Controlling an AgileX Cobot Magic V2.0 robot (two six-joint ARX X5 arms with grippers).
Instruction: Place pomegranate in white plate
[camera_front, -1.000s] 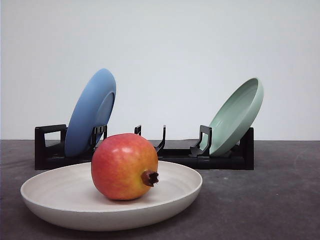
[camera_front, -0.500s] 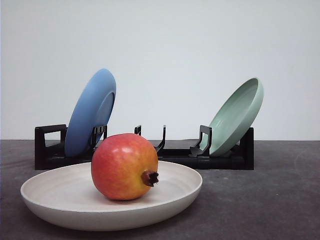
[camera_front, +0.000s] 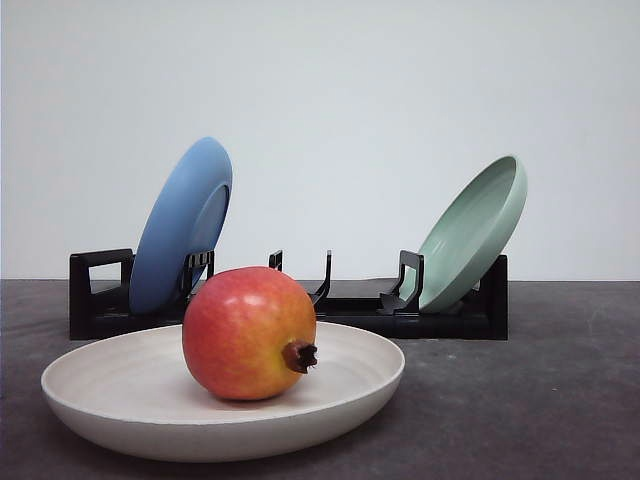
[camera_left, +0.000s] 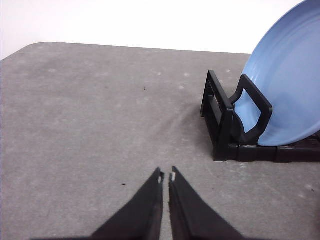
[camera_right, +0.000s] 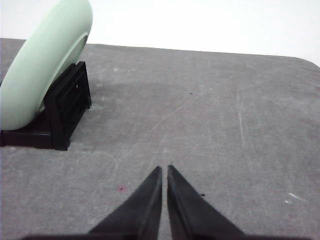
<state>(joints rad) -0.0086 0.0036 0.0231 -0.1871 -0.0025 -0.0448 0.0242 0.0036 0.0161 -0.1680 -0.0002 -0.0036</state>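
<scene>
The pomegranate (camera_front: 248, 334), red blending to yellow-orange with its dark crown pointing right, rests inside the white plate (camera_front: 120, 405) at the front left of the table. My left gripper (camera_left: 165, 176) is shut with nothing between its fingers, hovering over bare grey table beside the end of the black rack (camera_left: 219, 125). My right gripper (camera_right: 164, 169) is also shut and empty, above bare table to the side of the rack's other end (camera_right: 64, 107).
A black dish rack (camera_front: 300, 305) stands behind the white plate. A blue plate (camera_front: 180, 225) leans in its left slot and a pale green plate (camera_front: 475, 232) in its right slot. Grey table stretches to the right of the white plate.
</scene>
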